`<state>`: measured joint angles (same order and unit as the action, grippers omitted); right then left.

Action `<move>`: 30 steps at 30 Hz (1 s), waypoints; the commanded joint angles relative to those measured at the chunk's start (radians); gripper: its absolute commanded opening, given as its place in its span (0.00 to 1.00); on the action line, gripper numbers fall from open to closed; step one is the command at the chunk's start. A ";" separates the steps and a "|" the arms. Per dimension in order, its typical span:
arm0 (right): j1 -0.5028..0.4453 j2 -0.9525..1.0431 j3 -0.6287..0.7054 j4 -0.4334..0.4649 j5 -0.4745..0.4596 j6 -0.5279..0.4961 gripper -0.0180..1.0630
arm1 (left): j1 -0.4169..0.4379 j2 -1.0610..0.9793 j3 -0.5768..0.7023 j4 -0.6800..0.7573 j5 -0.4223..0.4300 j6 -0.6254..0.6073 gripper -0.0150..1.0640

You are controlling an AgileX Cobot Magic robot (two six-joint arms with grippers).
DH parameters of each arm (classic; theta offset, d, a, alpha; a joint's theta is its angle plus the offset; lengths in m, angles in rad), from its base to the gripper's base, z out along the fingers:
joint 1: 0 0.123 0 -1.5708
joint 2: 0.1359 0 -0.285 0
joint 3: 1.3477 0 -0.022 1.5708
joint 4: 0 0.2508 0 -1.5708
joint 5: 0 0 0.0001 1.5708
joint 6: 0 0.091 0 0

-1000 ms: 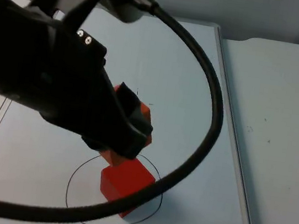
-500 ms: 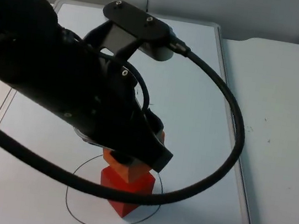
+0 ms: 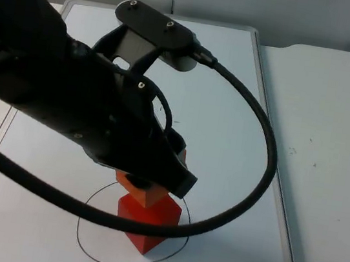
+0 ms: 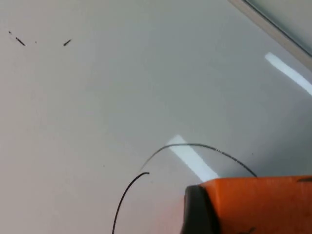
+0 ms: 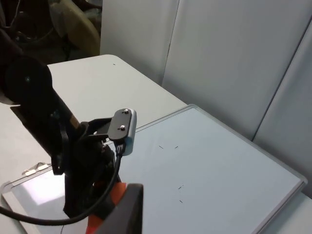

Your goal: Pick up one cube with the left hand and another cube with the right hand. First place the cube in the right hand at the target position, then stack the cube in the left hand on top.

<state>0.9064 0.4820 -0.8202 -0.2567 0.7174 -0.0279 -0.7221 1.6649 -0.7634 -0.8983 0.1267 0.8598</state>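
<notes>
**Desk:** Where are the 2 cubes?

**Me:** In the top view I see the red cube (image 3: 149, 222) resting on the whiteboard (image 3: 230, 112), inside the hand-drawn black circle (image 3: 90, 249). The orange cube (image 3: 146, 193) sits directly above it, its underside at or just over the red cube's top face; I can't tell whether they touch.

**Desk:** And the left gripper?

**Me:** The left gripper (image 3: 154, 183) is down over the red cube, pinching the orange cube. In the left wrist view I see a black fingertip (image 4: 197, 212) pressed flat against the side of the orange cube (image 4: 263, 204), with the circle's line (image 4: 204, 146) curving across the board just beyond.

**Desk:** Right side?

**Me:** The right arm waits, pulled well back and high. Its wrist view looks down the length of the board at the left arm (image 5: 58, 146) bent over the cubes, with a bit of orange (image 5: 116, 194) showing beside it. 1 black fingertip (image 5: 127, 209) of the right gripper stands in the foreground. That claw is spread.
</notes>
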 commanded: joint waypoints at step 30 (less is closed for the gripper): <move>0.000 -0.004 0.003 -0.001 0.005 0.001 0.95 | -0.077 0.047 0.020 -0.038 -0.095 -0.033 0.01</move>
<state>0.9064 0.4820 -0.8202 -0.2567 0.7254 -0.0279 -0.8017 1.7088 -0.7473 -0.9250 0.0446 0.8360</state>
